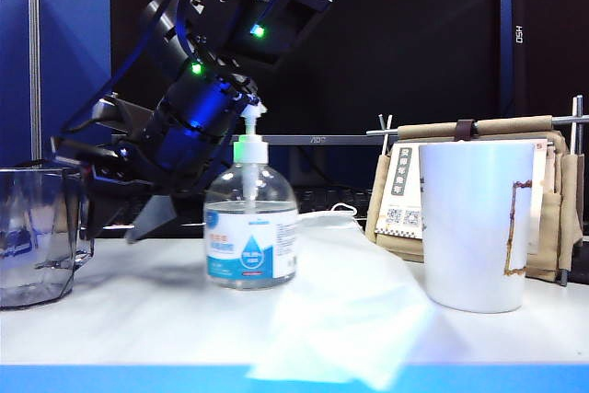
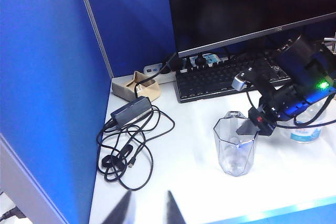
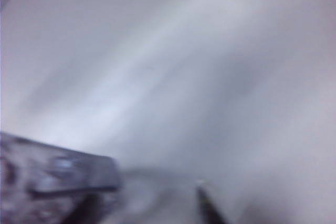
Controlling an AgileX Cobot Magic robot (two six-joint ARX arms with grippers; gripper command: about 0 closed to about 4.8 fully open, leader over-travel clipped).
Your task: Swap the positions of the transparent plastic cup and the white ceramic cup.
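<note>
The transparent plastic cup stands upright on the white table at the far left, also seen in the left wrist view as the cup. The white ceramic cup stands at the right. My right gripper has reached across to the left and sits beside the clear cup's handle side, below its rim. Its jaws stand apart, and its own view is blurred. My left gripper is held nearly shut above the table's front edge, away from both cups, with nothing between its fingers.
A sanitizer pump bottle stands between the cups, with a white tissue in front of it. A beige bag hangs behind the white cup. A coiled cable, a power adapter and a keyboard lie near the blue partition.
</note>
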